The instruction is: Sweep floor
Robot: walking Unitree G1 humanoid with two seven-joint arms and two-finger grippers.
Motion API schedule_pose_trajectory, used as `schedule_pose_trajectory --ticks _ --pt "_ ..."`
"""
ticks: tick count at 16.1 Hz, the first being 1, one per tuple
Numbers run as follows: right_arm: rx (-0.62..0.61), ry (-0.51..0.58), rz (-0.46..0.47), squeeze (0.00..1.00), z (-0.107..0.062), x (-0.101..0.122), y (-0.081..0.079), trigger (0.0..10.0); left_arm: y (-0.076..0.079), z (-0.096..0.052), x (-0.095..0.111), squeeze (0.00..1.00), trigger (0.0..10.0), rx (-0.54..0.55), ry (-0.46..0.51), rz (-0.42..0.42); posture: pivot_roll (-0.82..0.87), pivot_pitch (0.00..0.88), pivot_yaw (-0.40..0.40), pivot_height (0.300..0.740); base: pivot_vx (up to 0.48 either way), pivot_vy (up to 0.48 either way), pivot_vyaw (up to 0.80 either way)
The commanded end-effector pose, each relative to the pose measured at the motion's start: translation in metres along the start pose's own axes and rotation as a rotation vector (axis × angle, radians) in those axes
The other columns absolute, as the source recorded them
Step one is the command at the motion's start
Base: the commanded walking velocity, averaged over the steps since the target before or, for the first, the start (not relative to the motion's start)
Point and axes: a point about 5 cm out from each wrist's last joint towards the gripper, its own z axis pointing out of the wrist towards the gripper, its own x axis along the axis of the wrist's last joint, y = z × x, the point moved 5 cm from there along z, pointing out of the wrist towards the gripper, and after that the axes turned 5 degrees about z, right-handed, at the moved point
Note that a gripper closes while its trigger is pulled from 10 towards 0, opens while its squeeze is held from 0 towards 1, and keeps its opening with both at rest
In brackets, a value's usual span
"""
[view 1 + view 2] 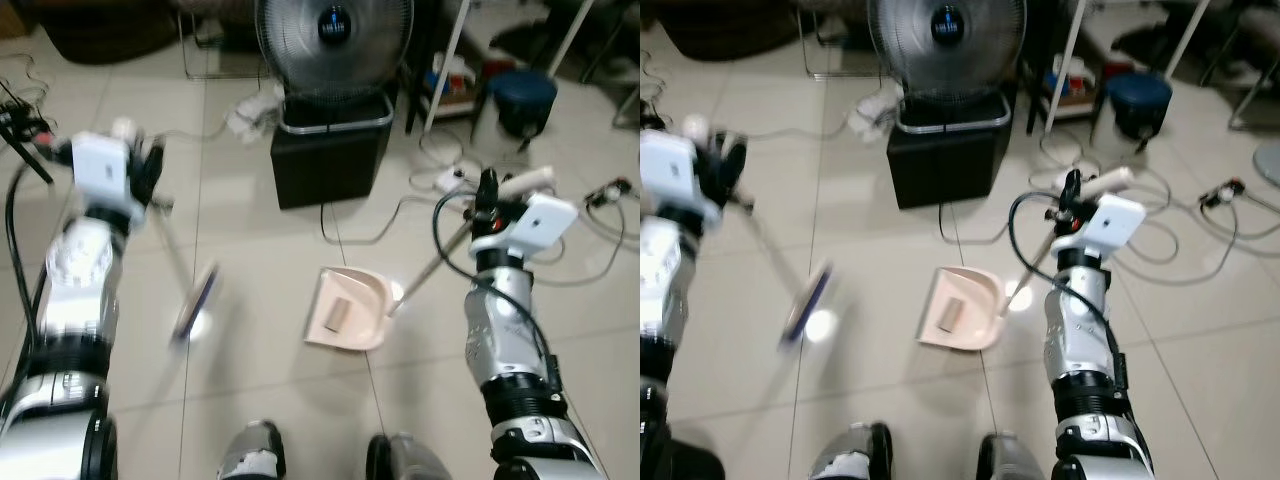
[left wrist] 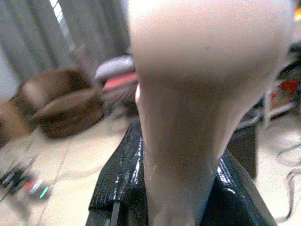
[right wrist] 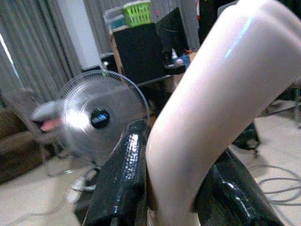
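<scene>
Right, both arms loaded. Left gripper (image 1: pixel 140 175) has its jaws clamped on the broom handle (image 2: pixel 188 141); the wrist view shows the pale handle wedged between the black fingers (image 2: pixel 117 188). Right gripper (image 1: pixel 487 195) has its jaws closed on the dustpan handle (image 3: pixel 211 132), same story in its wrist view.

Key geometry from the head view: the broom head (image 1: pixel 195 303) sits on the floor at about 5 o'clock from the left gripper. The stick's long axis runs roughly 11 to 5. The dustpan (image 1: pixel 347 308) lies flat on the tiles at about 8 o'clock from the right gripper, its long handle rising toward 2 o'clock. The broom head is at 9 o'clock of the pan and well apart from it. The pan's open edge seems to face 9 o'clock, toward the broom head, though I can't be sure at this resolution.

Left arm and broom are motion-blurred, so take the broom head's position as approximate. I can't make out any debris on the tiles.

My read: the next stroke has to drive the broom head toward 3 o'clock, into the pan's mouth, and the left arm owns that.

Room: pale tiled floor (image 1: pixel 260 380), black box (image 1: pixel 325 150) with a standing fan (image 1: pixel 335 40) at 12, loose cables (image 1: pixel 590 260) at 2, blue stool (image 1: pixel 522 95) at 1.
</scene>
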Motion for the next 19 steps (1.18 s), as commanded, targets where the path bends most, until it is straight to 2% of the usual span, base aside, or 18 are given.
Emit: schedule_pose_trajectory --ticks 1,3,5,6,8,10,13,16,19 --pt "0.024 0.017 0.06 0.0 0.006 0.014 -0.01 10.0 0.006 -0.011 -0.022 0.0 10.0 0.014 -0.081 -0.002 -0.04 0.0 0.027 0.74 0.0 0.0 0.0" --pt "0.034 0.014 0.121 0.0 0.011 0.027 -0.016 10.0 0.021 -0.03 -0.041 0.0 10.0 -0.004 -0.14 -0.017 -0.04 0.0 0.016 0.74 0.0 0.0 0.4" --pt "0.068 0.032 0.29 0.0 0.022 0.053 -0.029 10.0 0.038 -0.058 -0.061 0.0 10.0 -0.017 -0.2 -0.03 -0.04 0.0 0.014 0.74 0.0 0.0 0.8" --pt "0.075 0.03 0.308 0.0 0.023 0.056 -0.031 10.0 0.04 -0.06 -0.062 0.0 10.0 -0.018 -0.206 -0.033 -0.04 0.0 0.013 0.74 0.0 0.0 0.8" --pt "0.142 -0.002 0.364 0.0 0.028 0.067 -0.048 10.0 0.048 -0.071 -0.067 0.0 10.0 -0.024 -0.239 -0.039 -0.04 0.0 0.011 0.74 0.0 0.0 0.8" --pt "0.201 -0.032 0.34 0.0 0.031 0.073 -0.06 10.0 0.055 -0.074 -0.064 0.0 10.0 -0.034 -0.244 -0.019 -0.03 0.0 0.004 0.74 0.0 0.0 0.8" --pt "0.26 -0.05 0.345 0.0 0.033 0.086 -0.077 10.0 0.069 -0.072 -0.058 0.0 10.0 -0.071 -0.23 -0.056 -0.04 0.0 0.003 0.74 0.0 0.0 0.8" --pt "0.277 -0.065 0.353 0.0 0.037 0.09 -0.083 10.0 0.087 -0.07 -0.052 0.0 10.0 -0.113 -0.213 -0.08 -0.04 0.0 0.014 0.74 0.0 0.0 0.8" --pt "0.275 -0.07 0.367 0.0 0.041 0.091 -0.087 10.0 0.1 -0.074 -0.052 0.0 10.0 -0.18 -0.201 -0.024 -0.05 0.0 0.019 0.74 0.0 0.0 0.8"
